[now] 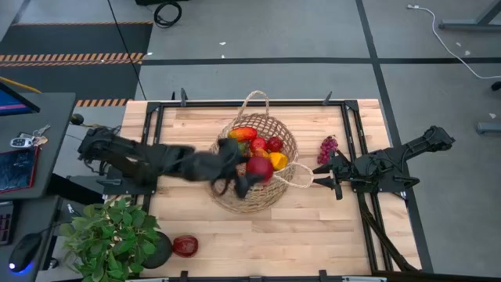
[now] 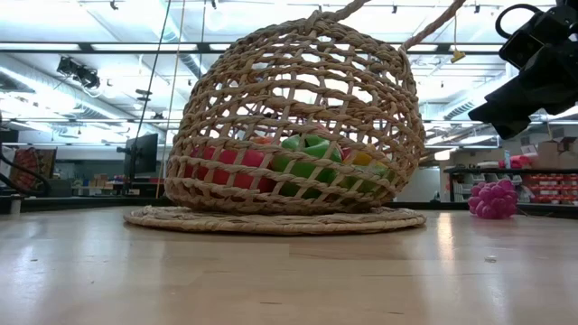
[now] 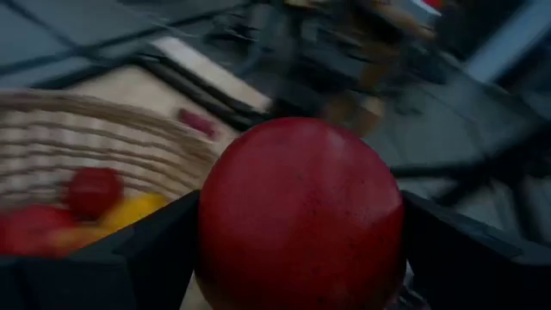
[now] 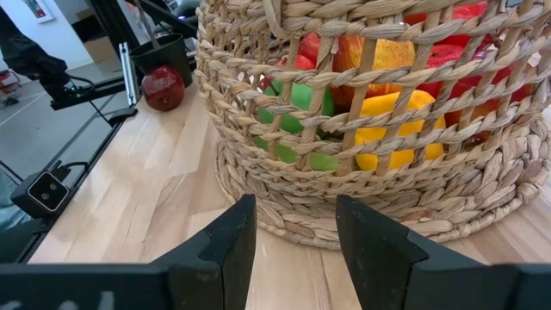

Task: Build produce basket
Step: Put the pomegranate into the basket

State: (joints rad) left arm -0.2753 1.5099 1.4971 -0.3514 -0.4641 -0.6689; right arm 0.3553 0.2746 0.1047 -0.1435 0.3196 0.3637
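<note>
The tan wicker basket (image 1: 254, 160) stands on its flat base mid-table and holds red, green, yellow and orange produce (image 4: 379, 112). My left gripper (image 1: 249, 178) reaches over the basket's near rim from the table's left, shut on a round red fruit (image 3: 301, 215). My right gripper (image 4: 293, 232) is open. It hovers just right of the basket, facing its wall and close to one loop handle (image 1: 301, 176). A purple grape bunch (image 1: 327, 147) lies on the table right of the basket. Another red fruit (image 1: 185, 245) lies near the front edge. My left gripper pinches the round red fruit (image 1: 260, 167) between its two fingers (image 3: 146, 258), one on each side of the fruit's middle. The fruit is lifted clear, above the basket's near-right part and over the produce inside.
A leafy potted plant (image 1: 109, 235) stands at the table's near left corner, beside the loose red fruit. A dark metal frame (image 1: 352, 125) borders the tabletop. Bare wood lies along the near side and in the far right corner.
</note>
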